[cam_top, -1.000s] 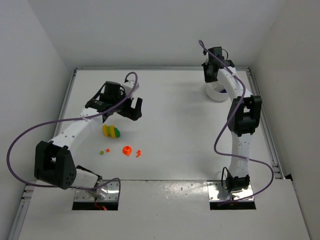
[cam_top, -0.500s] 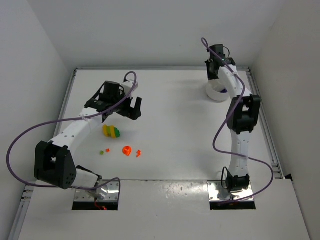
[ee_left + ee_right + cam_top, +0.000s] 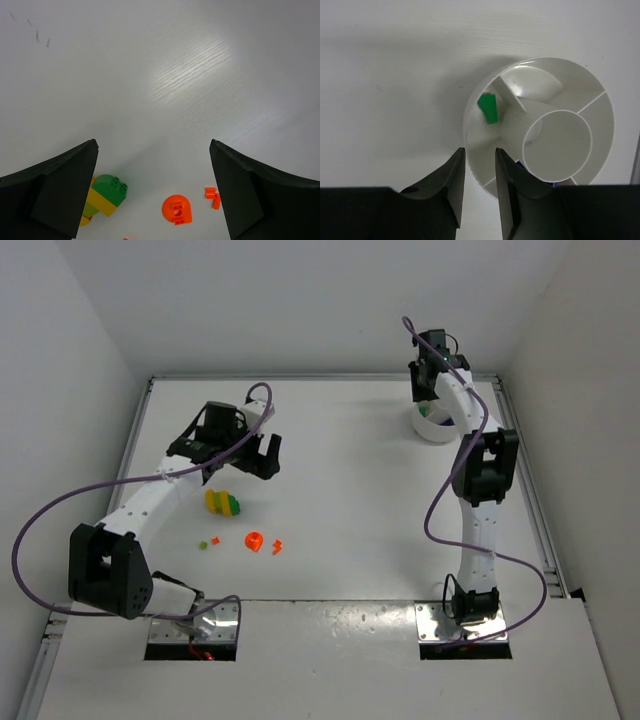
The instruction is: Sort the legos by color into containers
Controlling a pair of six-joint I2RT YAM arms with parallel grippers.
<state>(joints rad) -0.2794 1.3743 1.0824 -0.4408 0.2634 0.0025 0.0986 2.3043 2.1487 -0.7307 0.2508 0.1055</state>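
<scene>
Currently the right hand [image 3: 478,152] hangs over the divided white dish [image 3: 555,60], jaws narrowly parted and empty, above the section holding a green lego [image 3: 488,108] (blurred). Left hand [image 3: 153,145] is spread wide above the surface [image 3: 200,75], likely lining up on the unsorted yellow-green stack [image 3: 107,192] and orange round piece [image 3: 176,210].

The top external camera was fixed high above the table [image 3: 350,490], well back on the near side of the dish [image 3: 428,430], and looked down and forward over the whole surface. The right wrist camera looked almost straight down on the dish from close range, so these two views shared it. The left wrist camera faced down from close range, well left of the dish, over the yellow-green lego cluster [image 3: 107,192] and the orange round piece [image 3: 176,209], both also in the top view.
</scene>
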